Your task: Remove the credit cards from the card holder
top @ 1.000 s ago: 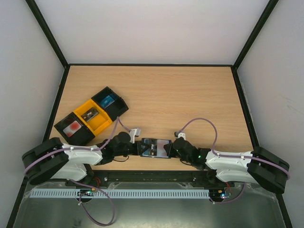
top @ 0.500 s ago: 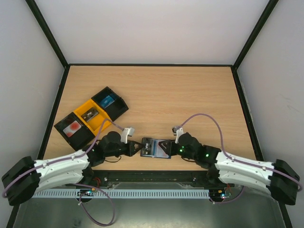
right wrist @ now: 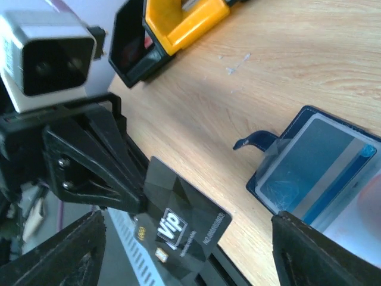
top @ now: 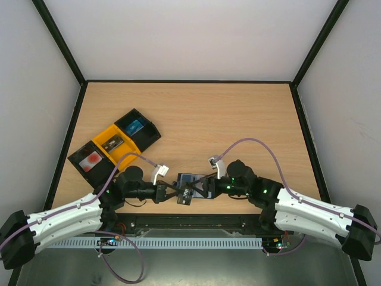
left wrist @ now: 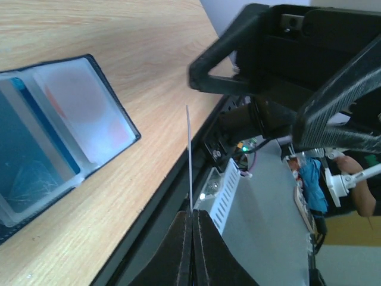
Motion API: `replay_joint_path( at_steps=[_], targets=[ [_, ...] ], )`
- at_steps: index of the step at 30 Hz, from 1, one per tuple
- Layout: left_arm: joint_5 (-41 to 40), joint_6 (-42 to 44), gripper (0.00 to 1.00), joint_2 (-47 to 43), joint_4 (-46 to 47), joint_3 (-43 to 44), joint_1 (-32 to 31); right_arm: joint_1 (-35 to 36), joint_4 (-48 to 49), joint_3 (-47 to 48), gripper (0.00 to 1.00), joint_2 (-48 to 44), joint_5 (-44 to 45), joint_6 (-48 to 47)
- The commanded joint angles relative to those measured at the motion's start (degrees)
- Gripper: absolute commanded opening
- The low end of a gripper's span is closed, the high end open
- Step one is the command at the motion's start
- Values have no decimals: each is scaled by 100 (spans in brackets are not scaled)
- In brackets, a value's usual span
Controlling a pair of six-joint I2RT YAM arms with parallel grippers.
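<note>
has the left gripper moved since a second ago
Yes. The left gripper has pulled left and toward the table's near edge, away from the card holder, pinching a black card.

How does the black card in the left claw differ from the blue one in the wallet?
The black card is out, pinched in the left claw; the blue card sits in a clear sleeve of the open wallet. Black reads VIP; blue shows a pale stripe. Both are thin rectangles.
</note>
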Motion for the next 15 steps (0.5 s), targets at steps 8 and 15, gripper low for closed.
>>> replay_joint_path(
  at_steps=[8, 15],
  targets=[
    [777, -26, 3, -172, 547, -174, 25, -40, 95, 322, 77, 704, -926, -646],
    [706, -5, 3, -277, 525, -191, 32, -46, 875, 86, 37, 578, -1587, -335]
  ],
)
